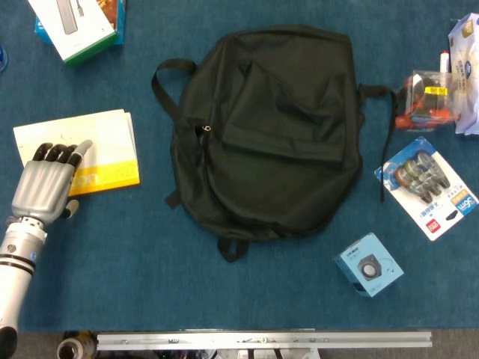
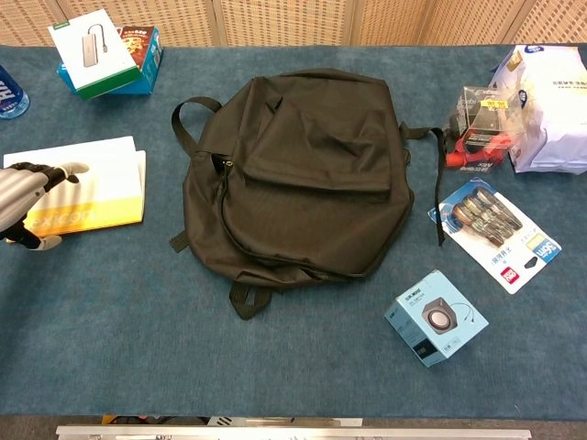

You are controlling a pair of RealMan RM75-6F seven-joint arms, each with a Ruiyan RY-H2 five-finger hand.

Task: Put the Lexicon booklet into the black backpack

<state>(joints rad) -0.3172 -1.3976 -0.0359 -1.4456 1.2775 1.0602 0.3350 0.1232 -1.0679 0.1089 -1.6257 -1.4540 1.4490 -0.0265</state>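
Note:
The Lexicon booklet [image 1: 101, 149] [image 2: 96, 179], white with a yellow band along its near edge, lies flat at the left of the blue table. My left hand [image 1: 46, 185] [image 2: 20, 197] is over its near left corner, palm down, fingers extended over the cover and hiding part of the title; I cannot tell whether it touches. The black backpack [image 1: 266, 127] [image 2: 307, 170] lies flat in the middle, its zipper partly open at the left side [image 1: 203, 134]. My right hand is not in either view.
A white and green box [image 1: 75, 26] stands at the back left. At the right lie a blister pack [image 1: 428, 187], a red and clear package [image 1: 426, 101] and a white bag [image 2: 550, 101]. A small blue speaker box [image 1: 368, 265] sits at front right. A metal rail [image 1: 262, 340] runs along the front edge.

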